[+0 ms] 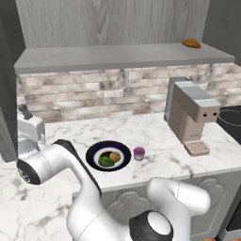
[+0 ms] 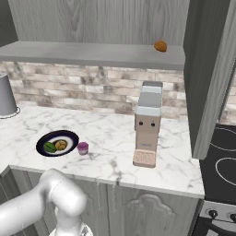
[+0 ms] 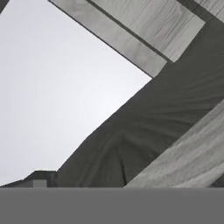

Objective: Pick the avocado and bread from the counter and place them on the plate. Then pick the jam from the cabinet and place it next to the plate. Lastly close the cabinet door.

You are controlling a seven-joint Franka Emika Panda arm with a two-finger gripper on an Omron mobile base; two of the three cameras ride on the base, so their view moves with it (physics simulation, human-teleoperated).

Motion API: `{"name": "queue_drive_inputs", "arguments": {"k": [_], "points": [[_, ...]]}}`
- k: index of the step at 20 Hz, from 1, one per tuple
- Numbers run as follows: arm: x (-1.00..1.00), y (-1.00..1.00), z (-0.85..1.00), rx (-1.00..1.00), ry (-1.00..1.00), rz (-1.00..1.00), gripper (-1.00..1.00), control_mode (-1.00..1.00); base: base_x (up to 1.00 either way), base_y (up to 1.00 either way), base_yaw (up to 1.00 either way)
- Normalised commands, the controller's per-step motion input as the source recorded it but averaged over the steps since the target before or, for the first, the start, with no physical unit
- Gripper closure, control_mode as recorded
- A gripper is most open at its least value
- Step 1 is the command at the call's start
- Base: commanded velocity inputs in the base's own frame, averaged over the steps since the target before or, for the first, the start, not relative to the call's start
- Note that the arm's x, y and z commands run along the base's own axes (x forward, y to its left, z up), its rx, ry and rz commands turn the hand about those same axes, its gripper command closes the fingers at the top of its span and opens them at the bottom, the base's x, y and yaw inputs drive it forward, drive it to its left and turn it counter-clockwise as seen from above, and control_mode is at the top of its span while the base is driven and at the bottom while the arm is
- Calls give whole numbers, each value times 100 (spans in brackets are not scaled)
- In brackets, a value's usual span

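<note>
Door of the cabinet (image 1: 7,94) is standing open at far left in the left view, likely light and stiff, best pushed on its flat face; jam (image 1: 139,153) is sitting beside the plate (image 1: 123,149). Right view: avocado (image 2: 50,147) and bread (image 2: 61,145) are lying on the plate. Hand view: grey panels are showing; fingers are hidden, evidently spread wide

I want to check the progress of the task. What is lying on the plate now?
On the plate lie the green avocado and the yellowish bread, touching each other. The plate's centre beneath them is covered. The jam stands on the counter beside the plate.
</note>
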Motion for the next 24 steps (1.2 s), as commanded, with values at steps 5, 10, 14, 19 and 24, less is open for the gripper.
{"name": "queue_drive_inputs", "arguments": {"k": [5,10,14,19,24], "points": [[-8,-100,69,41,12,9,-100,-100,0,0,0],[-7,-100,63,42,23,17,-100,-100,0,0,0],[0,-91,61,39,29,24,-100,-100,0,0,0],[5,-82,55,35,35,27,-100,-100,0,0,0],[38,-78,40,33,43,26,-100,-100,0,0,0]]}}
